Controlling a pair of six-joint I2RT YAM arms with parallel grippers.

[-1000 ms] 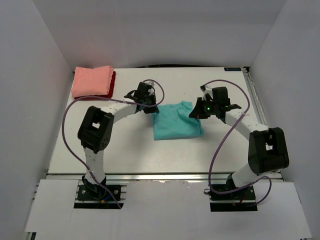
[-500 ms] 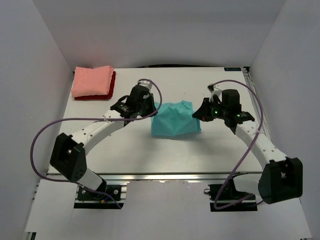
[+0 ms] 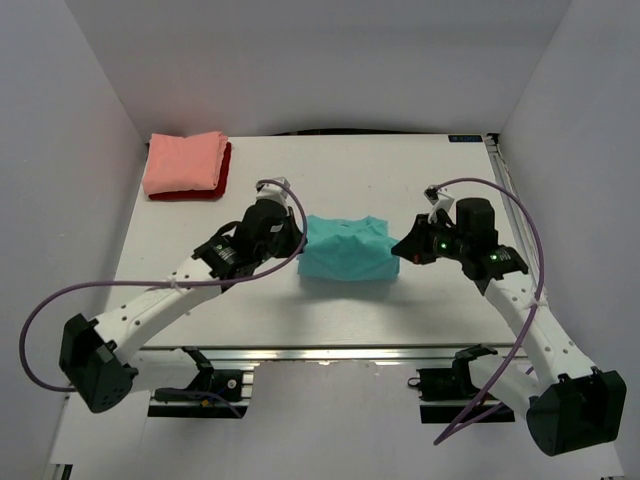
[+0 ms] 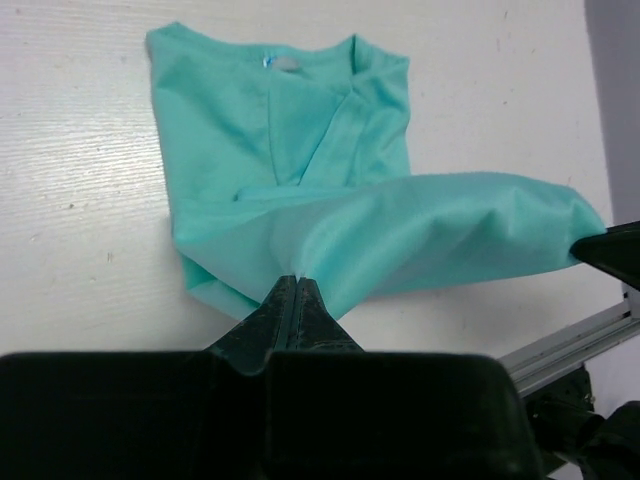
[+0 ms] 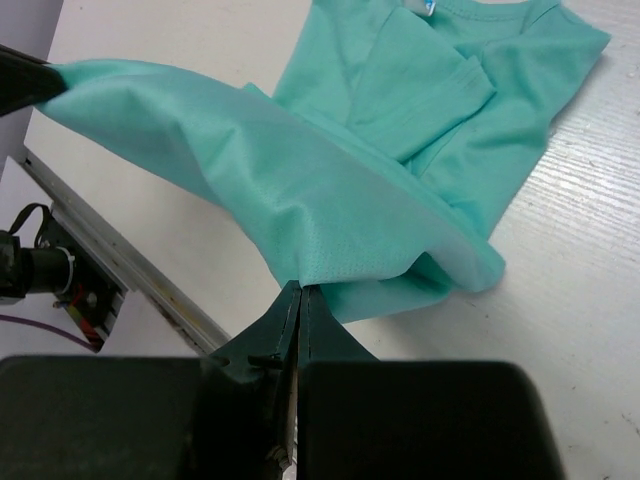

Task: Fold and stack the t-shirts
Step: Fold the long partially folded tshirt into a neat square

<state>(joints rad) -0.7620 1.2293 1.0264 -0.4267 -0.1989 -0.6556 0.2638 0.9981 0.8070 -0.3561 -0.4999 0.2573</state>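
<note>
Pinching the teal t-shirt [image 3: 345, 252] by its hem end, the left gripper [image 3: 299, 245] and right gripper [image 3: 399, 250] are each clamped on the cloth, holding a raised edge that runs 9 to 3 o'clock. Its collar half lies flat on the table [image 3: 400, 170] toward 12 o'clock from both. The pink-on-red stack [image 3: 184, 165] at 10 o'clock sits nearer the left arm.

The left hand [image 3: 296, 243] and right hand [image 3: 399, 250] point inward toward each other, each with jaws pinched tight.

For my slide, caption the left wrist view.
Left gripper shut on a raised edge of the teal shirt, right gripper holding the far end, the rest on the table.
</note>
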